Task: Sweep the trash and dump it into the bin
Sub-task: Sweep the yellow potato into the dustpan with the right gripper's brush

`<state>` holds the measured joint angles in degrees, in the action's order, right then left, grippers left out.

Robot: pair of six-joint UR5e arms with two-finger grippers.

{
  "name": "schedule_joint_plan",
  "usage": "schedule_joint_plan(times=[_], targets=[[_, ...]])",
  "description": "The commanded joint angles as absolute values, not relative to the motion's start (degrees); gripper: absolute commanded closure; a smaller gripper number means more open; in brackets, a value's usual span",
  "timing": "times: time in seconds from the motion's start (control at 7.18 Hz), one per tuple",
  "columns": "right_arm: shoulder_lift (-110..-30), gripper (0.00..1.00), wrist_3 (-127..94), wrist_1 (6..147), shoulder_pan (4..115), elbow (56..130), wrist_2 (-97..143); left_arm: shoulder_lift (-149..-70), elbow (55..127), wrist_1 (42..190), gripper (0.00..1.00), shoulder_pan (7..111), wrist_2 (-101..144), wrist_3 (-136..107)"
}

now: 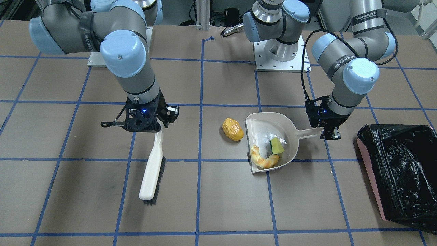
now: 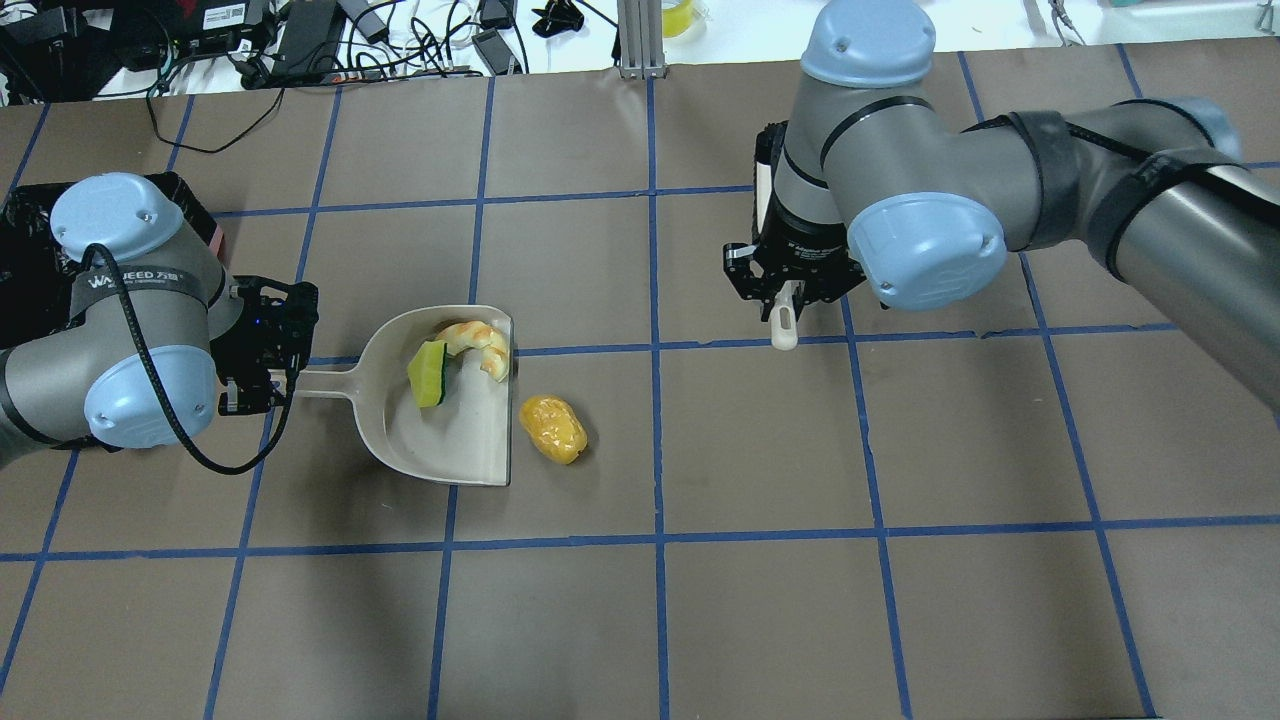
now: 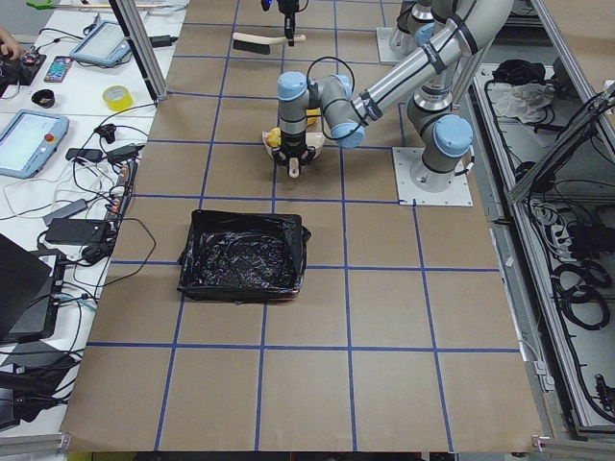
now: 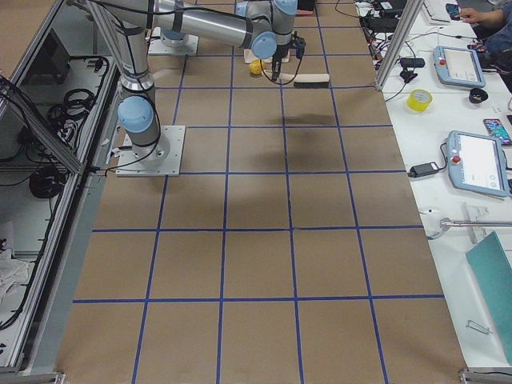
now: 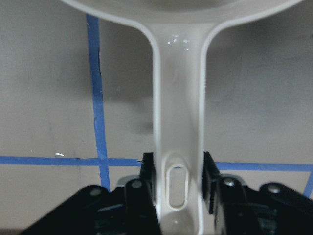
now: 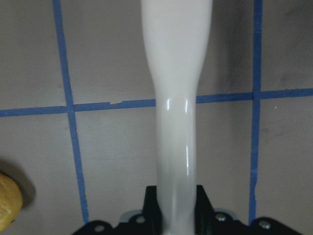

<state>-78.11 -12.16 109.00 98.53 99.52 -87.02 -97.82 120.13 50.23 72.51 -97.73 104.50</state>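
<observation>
My left gripper (image 1: 329, 131) is shut on the handle of the cream dustpan (image 2: 470, 430), which has its handle raised off the table. The tan crescent bread piece (image 1: 264, 158) and the yellow sponge wedge with green backing (image 1: 277, 147) lie inside the pan. The glossy yellow-brown lump (image 1: 233, 129) lies on the table just outside the pan's open mouth. My right gripper (image 1: 155, 124) is shut on the handle of the cream brush (image 1: 152, 171), about two grid squares from the lump, dark bristles facing it. The pink bin with a black bag (image 1: 403, 171) stands beyond the left gripper.
Brown table paper with blue tape grid lines. The two arm bases (image 1: 280, 54) stand at the robot's edge of the table. Cables and devices (image 2: 300, 40) lie off the table's far edge. In the overhead view my left arm covers most of the bin (image 2: 25, 260).
</observation>
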Motion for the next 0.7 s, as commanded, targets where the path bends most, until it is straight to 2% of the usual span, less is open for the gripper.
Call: schedule_joint_plan(times=[0.0, 0.28, 0.56], targets=[[-78.57, 0.96, -10.1, 107.68, 95.81, 100.71, -89.56, -97.82, 120.06, 50.19, 1.0, 72.51, -97.73, 104.5], [-84.52, 0.99, -19.96, 105.03, 102.17, 107.89, -88.42, -97.82, 120.06, 50.19, 1.0, 72.51, -97.73, 104.5], [-85.78, 0.99, -41.97, 106.07, 116.9, 113.44, -87.81, -97.82, 120.06, 50.19, 1.0, 72.51, -97.73, 104.41]])
